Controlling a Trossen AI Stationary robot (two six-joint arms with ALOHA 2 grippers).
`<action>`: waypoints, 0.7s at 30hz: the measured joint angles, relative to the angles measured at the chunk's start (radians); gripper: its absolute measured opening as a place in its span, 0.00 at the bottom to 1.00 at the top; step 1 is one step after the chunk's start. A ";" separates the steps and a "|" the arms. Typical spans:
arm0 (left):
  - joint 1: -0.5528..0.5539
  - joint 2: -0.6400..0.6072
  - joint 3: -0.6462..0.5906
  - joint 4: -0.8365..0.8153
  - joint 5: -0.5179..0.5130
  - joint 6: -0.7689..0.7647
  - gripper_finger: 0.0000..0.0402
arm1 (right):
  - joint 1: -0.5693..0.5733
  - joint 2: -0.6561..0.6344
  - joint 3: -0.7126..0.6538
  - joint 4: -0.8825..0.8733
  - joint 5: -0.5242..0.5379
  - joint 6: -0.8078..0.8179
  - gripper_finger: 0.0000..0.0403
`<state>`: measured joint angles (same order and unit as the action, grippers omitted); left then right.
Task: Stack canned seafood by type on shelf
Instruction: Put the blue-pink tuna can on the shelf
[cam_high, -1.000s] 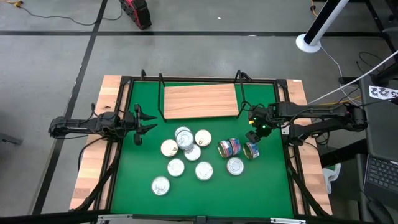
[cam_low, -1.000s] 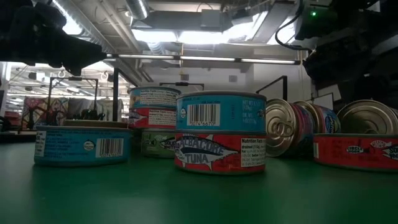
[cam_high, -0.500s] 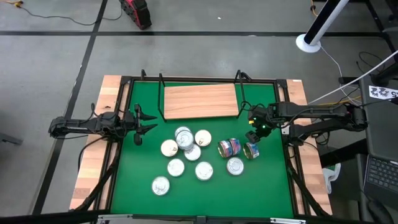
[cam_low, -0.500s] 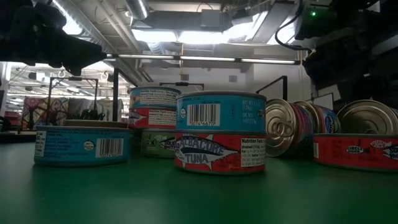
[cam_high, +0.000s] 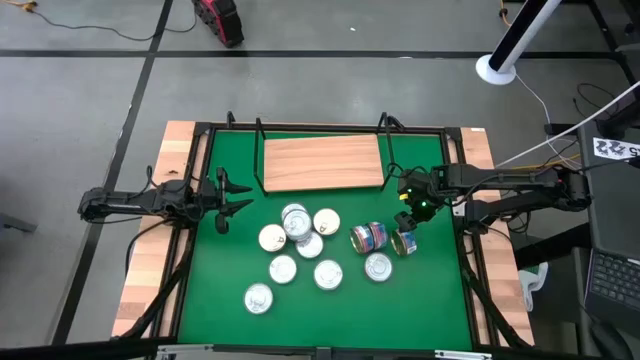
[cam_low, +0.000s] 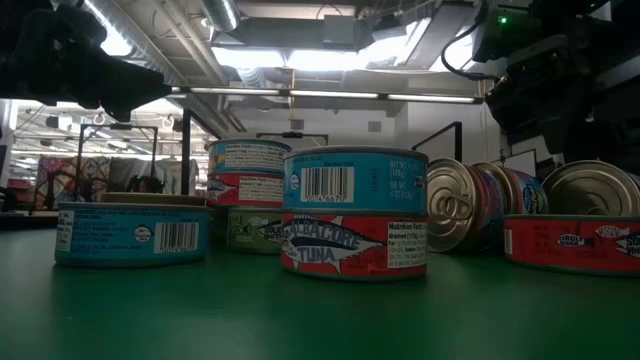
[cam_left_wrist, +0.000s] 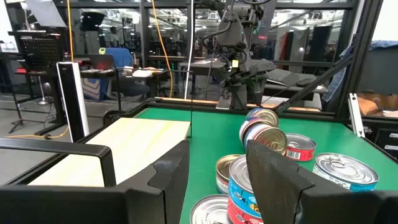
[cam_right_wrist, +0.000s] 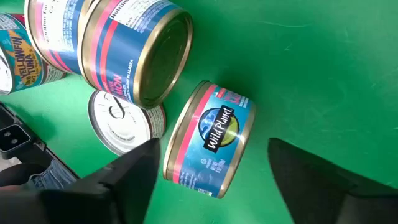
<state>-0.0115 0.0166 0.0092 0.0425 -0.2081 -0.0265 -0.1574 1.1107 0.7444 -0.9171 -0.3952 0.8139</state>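
Note:
Several round tins lie on the green mat (cam_high: 230, 280) in front of the shelf (cam_high: 323, 163), a light wooden board in a black wire frame. Most tins stand flat. Some are stacked, one pair teal on red (cam_low: 355, 215). Three tins lie on their sides (cam_high: 369, 237), (cam_high: 405, 241). My right gripper (cam_high: 404, 222) hovers open above the blue-and-pink tin on its side (cam_right_wrist: 208, 140), one finger on either side and apart from it. My left gripper (cam_high: 238, 197) waits open near the table's left edge, level, pointing at the tins (cam_left_wrist: 217, 163).
Black frame rails (cam_high: 200, 200) run round the mat, with pale wooden planks (cam_high: 150, 280) outside them. The shelf's wire uprights (cam_high: 259, 130) rise at its corners. Free mat lies near the table's near edge (cam_high: 420, 310) and left of the tins.

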 joint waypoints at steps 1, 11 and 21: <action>0.000 0.000 0.000 0.000 0.000 0.000 0.39 | 0.000 0.000 0.000 -0.002 -0.001 0.000 0.79; 0.000 0.000 0.000 0.000 0.000 0.000 0.39 | 0.041 0.000 0.000 -0.011 0.002 0.067 0.98; 0.000 0.000 0.000 0.000 0.000 0.000 0.39 | 0.245 0.000 0.000 0.029 0.146 0.182 0.96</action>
<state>-0.0114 0.0166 0.0093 0.0425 -0.2081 -0.0265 0.0873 1.1104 0.7441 -0.8884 -0.2492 0.9960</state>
